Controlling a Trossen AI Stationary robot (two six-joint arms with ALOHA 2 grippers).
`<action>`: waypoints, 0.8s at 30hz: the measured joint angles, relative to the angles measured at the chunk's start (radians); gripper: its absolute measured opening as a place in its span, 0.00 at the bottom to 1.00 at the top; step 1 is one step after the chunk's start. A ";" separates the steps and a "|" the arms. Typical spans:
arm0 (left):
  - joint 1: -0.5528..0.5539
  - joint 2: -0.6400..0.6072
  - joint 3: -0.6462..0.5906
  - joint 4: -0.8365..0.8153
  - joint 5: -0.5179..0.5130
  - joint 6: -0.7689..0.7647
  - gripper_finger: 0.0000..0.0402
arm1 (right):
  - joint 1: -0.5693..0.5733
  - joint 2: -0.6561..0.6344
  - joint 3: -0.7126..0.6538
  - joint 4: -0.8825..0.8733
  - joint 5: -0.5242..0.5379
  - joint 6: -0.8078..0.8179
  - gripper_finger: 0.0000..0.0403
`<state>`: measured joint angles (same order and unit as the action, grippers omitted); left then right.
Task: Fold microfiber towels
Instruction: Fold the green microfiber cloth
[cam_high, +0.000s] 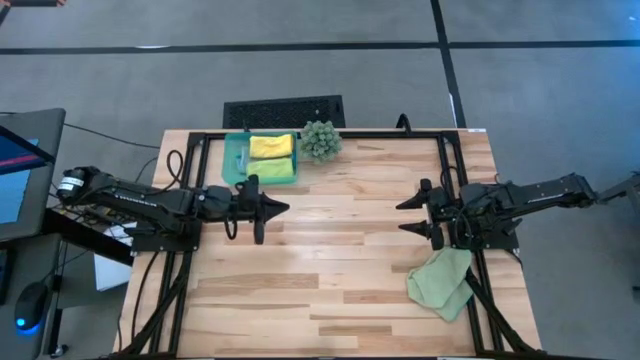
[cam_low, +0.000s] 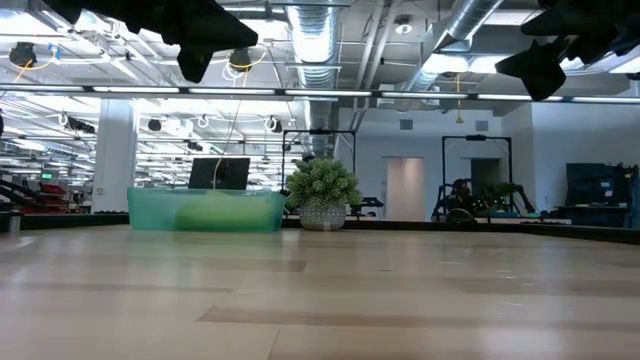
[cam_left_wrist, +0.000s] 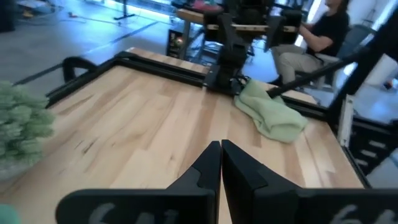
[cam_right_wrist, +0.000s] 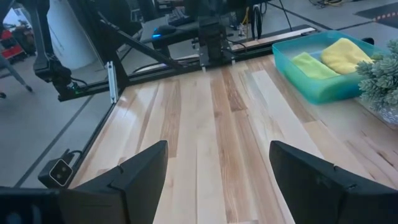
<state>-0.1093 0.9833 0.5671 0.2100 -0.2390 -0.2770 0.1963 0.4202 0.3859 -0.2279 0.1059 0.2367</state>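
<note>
Lying crumpled, sage towel (cam_high: 442, 282) diagonal

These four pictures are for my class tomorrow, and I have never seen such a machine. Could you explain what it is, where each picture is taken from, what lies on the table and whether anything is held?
It is a robot with two dark arms at a wooden table. Each arm ends in a two-finger tool.

One picture looks straight down from above. One looks level across the tabletop. The other two come from cameras on each arm's wrist.

The left tool is shut and the right tool is open. Both hang above the table, holding nothing.

At the far edge stands a teal tray with a yellow towel and a lime green towel in it. Beside the tray is a small spiky plant. A pale green towel lies crumpled near the right arm's base.
</note>
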 joint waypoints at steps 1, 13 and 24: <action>0.000 0.000 0.000 0.000 -0.020 -0.009 0.01 | 0.000 0.000 0.000 0.000 0.000 0.000 0.76; 0.008 0.000 0.000 -0.103 -0.562 -0.048 0.01 | 0.000 0.000 0.000 0.000 0.000 0.000 0.76; 0.108 0.000 0.000 -0.184 -0.719 -0.082 0.01 | 0.000 0.000 0.000 0.000 0.000 0.000 0.76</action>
<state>-0.0012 0.9836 0.5674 0.0260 -0.9576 -0.3589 0.1963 0.4202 0.3859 -0.2276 0.1059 0.2371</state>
